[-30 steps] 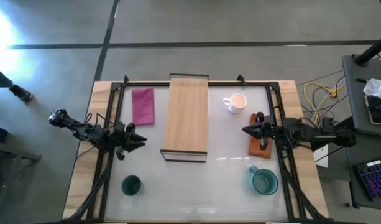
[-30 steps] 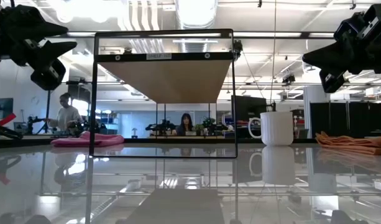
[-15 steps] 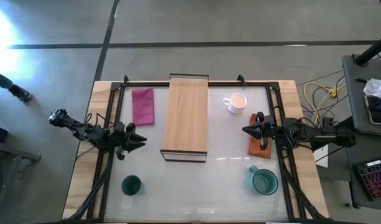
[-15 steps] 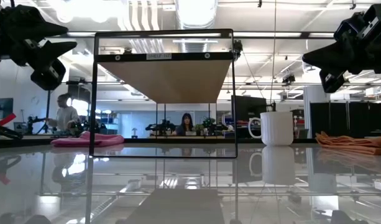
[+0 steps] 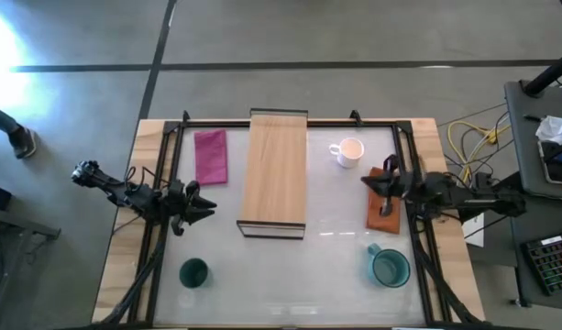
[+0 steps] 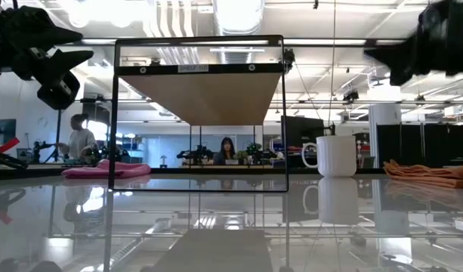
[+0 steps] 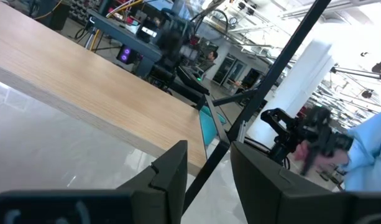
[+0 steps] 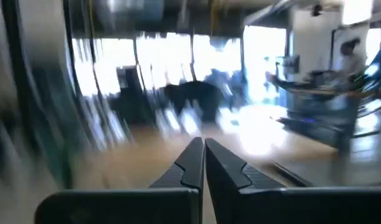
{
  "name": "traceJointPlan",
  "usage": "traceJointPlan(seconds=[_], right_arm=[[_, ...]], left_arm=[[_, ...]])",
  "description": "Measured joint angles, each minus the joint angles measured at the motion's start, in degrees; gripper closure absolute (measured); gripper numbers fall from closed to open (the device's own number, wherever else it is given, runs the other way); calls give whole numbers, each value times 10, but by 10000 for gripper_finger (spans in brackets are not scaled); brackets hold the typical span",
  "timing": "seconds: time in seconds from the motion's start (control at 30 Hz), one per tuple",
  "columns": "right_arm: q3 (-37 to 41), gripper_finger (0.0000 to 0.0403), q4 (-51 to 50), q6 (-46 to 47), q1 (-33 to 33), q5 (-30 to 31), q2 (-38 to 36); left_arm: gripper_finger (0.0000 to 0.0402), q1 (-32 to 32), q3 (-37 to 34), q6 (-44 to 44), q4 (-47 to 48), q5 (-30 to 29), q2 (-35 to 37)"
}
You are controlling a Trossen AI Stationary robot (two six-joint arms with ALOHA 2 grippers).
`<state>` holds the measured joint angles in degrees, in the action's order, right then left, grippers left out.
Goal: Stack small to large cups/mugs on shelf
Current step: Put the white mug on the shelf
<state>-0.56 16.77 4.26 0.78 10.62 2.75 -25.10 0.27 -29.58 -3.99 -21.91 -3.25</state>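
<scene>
While both arms hang above the desk [image 5: 340, 234] with nothing held, the shelf [image 5: 274, 171] lies between them, its long light-wood board bare on its low dark frame. The right gripper [image 5: 369, 181] hovers over the orange cloth [image 5: 380, 213], and its jaws are pressed together, the two dark tips meeting with barely a line between them in the right wrist view [image 8: 199, 163]. That view is smeared, so what lies beyond the tips is probably the shelf's wood, though this is unsure. The white mug [image 5: 347, 151] stands just beyond those jaws toward the desk's far edge, near the shelf, its handle turned to the shelf side; in the low view it shows upright [image 6: 334, 156] beside the shelf frame. The teal mug [image 5: 389, 267] stands on the other side of the right jaws, toward the near edge, well apart from the white one.

The left gripper [image 5: 207, 212] waits beside the shelf's near corner, its jaws narrowly parted, a slim gap showing between the fingers [image 7: 171, 176]. The small dark green cup [image 5: 193, 272] sits near them toward the near edge. The pink cloth [image 5: 210, 157] lies flat on the far side of these jaws, just beside the shelf.
</scene>
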Motion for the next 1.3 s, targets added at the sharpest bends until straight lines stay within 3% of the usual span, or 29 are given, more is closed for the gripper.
traceJointPlan(seconds=[0.13, 0.2, 0.33, 0.4, 0.47, 0.63, 0.7, 0.77, 0.83, 0.93, 1.07, 1.13, 1.2, 1.3], right_arm=[[0, 394, 123, 241, 0, 14, 0], [0, 394, 148, 301, 0, 85, 0], [0, 394, 149, 371, 0, 275, 4], [0, 394, 155, 455, 1, 323, 3], [0, 394, 168, 449, 0, 309, 3], [-28, 394, 326, 281, 0, 111, 83], [-71, 394, 371, 195, 0, 83, 122], [-131, 394, 353, 128, 0, 77, 169], [-195, 394, 297, 85, 0, 123, 219], [-305, 394, 149, 95, 1, 202, 296], [-483, 394, -277, 224, 39, 337, 355], [-579, 394, -519, 339, 80, 349, 371], [-657, 394, -710, 432, 120, 320, 389], [-734, 394, -869, 503, 136, 312, 416]], left_arm=[[292, 0, 0, 13, 0, -1, 0], [292, 0, 0, 65, -15, -34, -1], [292, 0, 0, -10, -161, -143, -11], [292, 0, 0, -12, -224, -190, -10], [292, 0, 0, -12, -287, -216, -8], [292, 1, 3, 151, -478, -232, -21], [292, 1, 6, 246, -540, -232, -31], [292, 1, 22, 301, -577, -247, -38], [292, 2, 41, 315, -551, -282, -50], [292, 2, 81, 304, -458, -279, -82], [292, 4, 183, 316, -231, -303, -129], [292, 4, 243, 289, -68, -346, -149], [292, 4, 297, 226, 79, -366, -165], [292, 4, 355, 100, 262, -369, -183]])
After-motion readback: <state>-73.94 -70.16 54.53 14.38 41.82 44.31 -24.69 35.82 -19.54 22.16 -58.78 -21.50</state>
